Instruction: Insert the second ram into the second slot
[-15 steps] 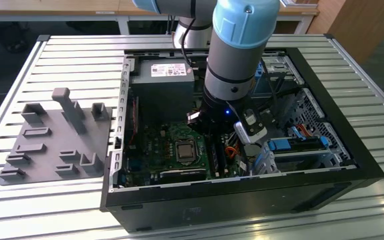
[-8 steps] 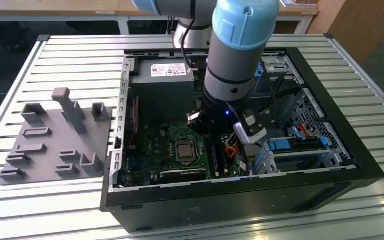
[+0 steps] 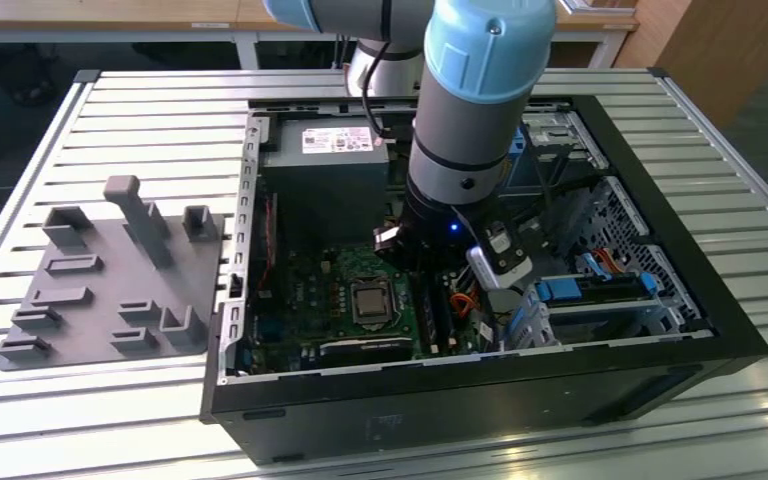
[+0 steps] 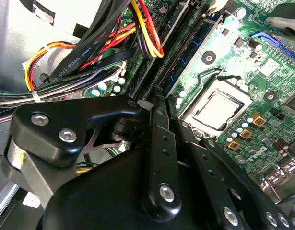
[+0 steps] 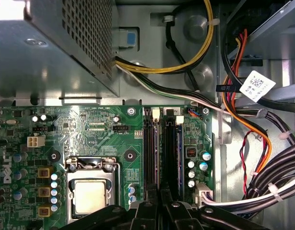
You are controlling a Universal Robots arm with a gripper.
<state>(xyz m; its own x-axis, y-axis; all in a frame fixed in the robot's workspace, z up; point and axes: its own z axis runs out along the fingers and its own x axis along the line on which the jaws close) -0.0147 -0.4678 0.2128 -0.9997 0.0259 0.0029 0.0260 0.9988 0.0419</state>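
Arm: reaches down from above into the open computer case (image 3: 704, 330), its wrist low over the motherboard (image 3: 307, 290), between the power supply box (image 3: 324, 165) and the drive bays on the exterior view's right.

Gripper: in the first wrist view the black fingers (image 5: 145, 211) meet in a narrow wedge right at the near end of the memory slots (image 5: 149, 158); in the second wrist view the gripper (image 4: 159, 103) tapers to the same spot.

Jaws: drawn close together, and whether they pinch anything at the tips cannot be told.

Second ram: in the first wrist view a dark blue stick (image 5: 178, 153) stands on edge in the slot nearer the cables, running straight away from the fingertips; in the second wrist view the same blue board (image 4: 193, 50) lies along its slot.

Edges: the case walls ring the work on all sides; the power supply box's perforated side hangs over the far edge of the board.

Open room: bare board lies around the processor socket (image 5: 87, 194); on the other side the cable bundle (image 5: 277, 187) crowds near the slots.

Outside the case: a grey fixture tray (image 3: 111, 275) sits on the slatted table (image 3: 37, 130), well apart from the arm.
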